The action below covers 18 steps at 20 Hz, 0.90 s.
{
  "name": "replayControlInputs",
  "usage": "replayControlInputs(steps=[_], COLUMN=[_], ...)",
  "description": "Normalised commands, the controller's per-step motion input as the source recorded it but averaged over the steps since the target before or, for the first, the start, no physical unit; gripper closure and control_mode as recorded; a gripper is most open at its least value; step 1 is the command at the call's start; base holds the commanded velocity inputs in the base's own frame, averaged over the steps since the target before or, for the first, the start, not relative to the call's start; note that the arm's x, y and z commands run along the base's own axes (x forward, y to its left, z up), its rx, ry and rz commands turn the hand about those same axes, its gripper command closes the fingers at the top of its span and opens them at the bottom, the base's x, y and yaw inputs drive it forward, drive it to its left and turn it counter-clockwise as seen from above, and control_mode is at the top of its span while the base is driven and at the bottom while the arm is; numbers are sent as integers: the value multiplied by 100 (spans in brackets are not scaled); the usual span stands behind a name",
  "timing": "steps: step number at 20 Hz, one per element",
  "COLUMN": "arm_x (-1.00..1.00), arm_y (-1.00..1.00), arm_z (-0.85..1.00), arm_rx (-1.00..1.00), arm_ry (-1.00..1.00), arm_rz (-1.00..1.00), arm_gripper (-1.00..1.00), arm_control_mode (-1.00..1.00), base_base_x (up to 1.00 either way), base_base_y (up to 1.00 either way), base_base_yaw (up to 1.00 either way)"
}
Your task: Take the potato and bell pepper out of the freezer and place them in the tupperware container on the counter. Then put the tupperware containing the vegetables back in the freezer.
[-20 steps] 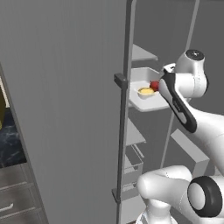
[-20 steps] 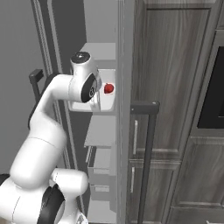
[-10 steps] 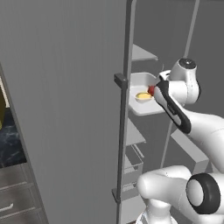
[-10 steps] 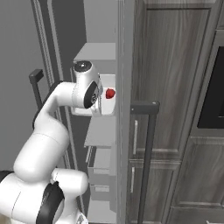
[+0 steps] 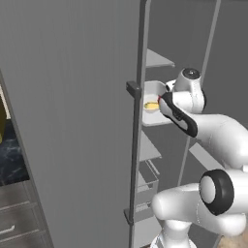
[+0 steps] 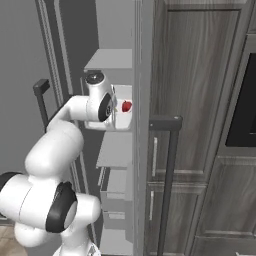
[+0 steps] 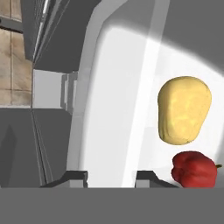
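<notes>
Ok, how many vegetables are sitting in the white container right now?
2: the potato lies mid-tray in the tupperware container, and the bell pepper sits beside it, nearer the tool. Nothing looks hidden.

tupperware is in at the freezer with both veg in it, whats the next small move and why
Probably ease the tupperware container a little further onto the freezer shelf, then release. The gripper is clamped on its rim, with the potato and bell pepper lying inside. In the left base view the container sits at shelf height just inside the open door.

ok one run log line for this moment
white plastic tupperware container | holds yellow potato, red bell pepper | pincer shut on rim | at grey freezer shelf
</notes>
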Motion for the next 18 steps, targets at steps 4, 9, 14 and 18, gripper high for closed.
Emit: replayControlInputs(steps=[4, 9, 14, 18], arm_x=[82, 73, 56, 55], arm_y=[0, 0, 0, 2], arm_z=[0, 0, -8, -21], arm_rx=[3, 3, 2, 0], arm_ry=[6, 3, 0, 0], arm_rz=[0, 0, 0, 0], arm_gripper=[100, 100, 100, 100], arm_control_mode=[-100, -100, -100, -100], base_base_x=[0, 0, 0, 0], base_base_y=[0, 0, 0, 0], base_base_yaw=[0, 0, 0, 0])
